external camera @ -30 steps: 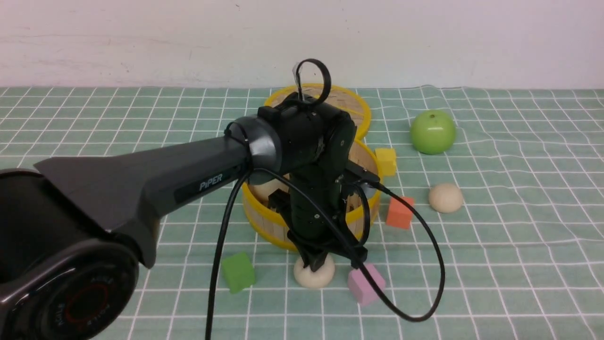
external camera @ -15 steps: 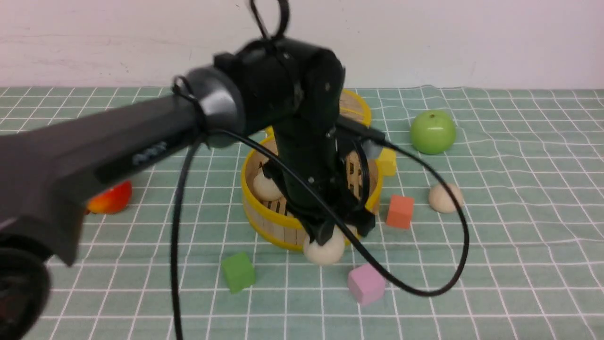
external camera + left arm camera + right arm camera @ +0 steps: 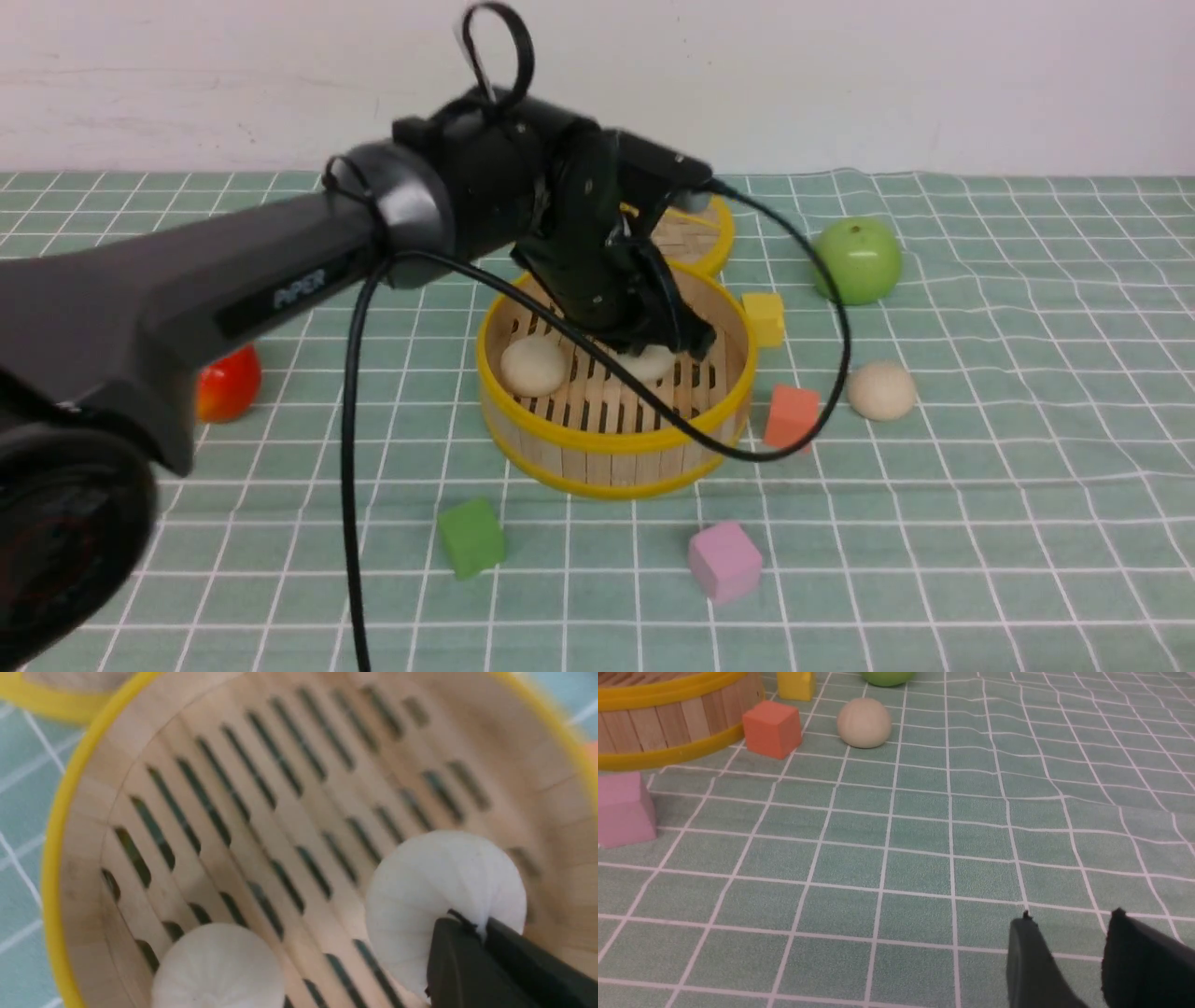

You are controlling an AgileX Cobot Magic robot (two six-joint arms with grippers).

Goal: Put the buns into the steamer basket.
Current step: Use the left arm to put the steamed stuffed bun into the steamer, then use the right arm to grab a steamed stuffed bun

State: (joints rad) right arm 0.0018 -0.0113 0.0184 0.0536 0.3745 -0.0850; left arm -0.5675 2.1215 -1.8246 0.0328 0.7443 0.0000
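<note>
The steamer basket [image 3: 611, 446] stands mid-table, and its yellow rim [image 3: 51, 858] shows in the left wrist view. One bun [image 3: 534, 365] lies on its slats at the left and also shows in the left wrist view [image 3: 219, 966]. My left gripper [image 3: 655, 347] reaches down inside the basket, shut on a second bun [image 3: 651, 364]. In the left wrist view the jaws [image 3: 481, 927] pinch this bun [image 3: 439, 882] low over the slats. The third bun [image 3: 881, 390] lies on the cloth to the right of the basket [image 3: 864, 722]. My right gripper [image 3: 1069, 919] is open and empty, low over the cloth.
The flat lid [image 3: 695, 238] lies behind the basket. A green apple [image 3: 856, 261] is at the back right. Yellow [image 3: 764, 317], orange [image 3: 792, 417], pink [image 3: 724, 560] and green [image 3: 471, 537] cubes surround the basket. A red-orange fruit [image 3: 227, 383] lies at the left.
My left gripper lifted the bun from the cloth in front of the basket, carried it over the near rim and lowered it inside. The right gripper's earlier state is not shown.
</note>
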